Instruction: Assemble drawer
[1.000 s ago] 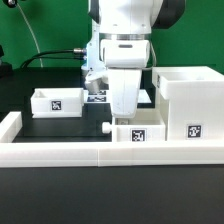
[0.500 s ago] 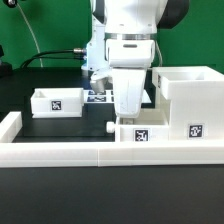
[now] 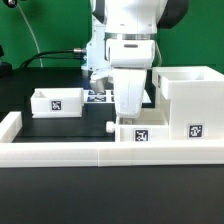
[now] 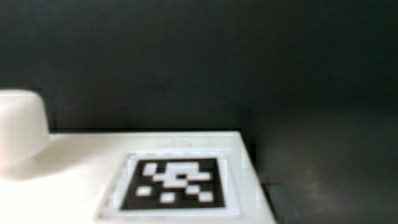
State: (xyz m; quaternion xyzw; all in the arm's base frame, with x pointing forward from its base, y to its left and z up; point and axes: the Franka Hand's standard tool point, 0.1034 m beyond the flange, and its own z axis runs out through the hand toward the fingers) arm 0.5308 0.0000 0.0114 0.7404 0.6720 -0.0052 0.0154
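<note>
The large white housing [image 3: 186,98] with a tag stands at the exterior view's right. A small white tray [image 3: 140,133] with a tag and a white knob [image 3: 108,128] sits just left of it, behind the front rail. My gripper [image 3: 128,115] reaches straight down onto this tray; its fingertips are hidden by the hand and the tray wall. A second small tray [image 3: 57,102] sits at the left. The wrist view shows a white tagged surface [image 4: 175,183] close up, a white rounded shape [image 4: 18,130] beside it, and dark table beyond.
A long low white border rail [image 3: 90,151] runs along the front and turns up at the left [image 3: 10,127]. The marker board [image 3: 98,96] lies behind the arm. A black cable [image 3: 50,56] runs along the back left.
The hand shifted a little toward the exterior view's right, nearer the housing, then stayed still. The tray under it edged slightly the same way.
</note>
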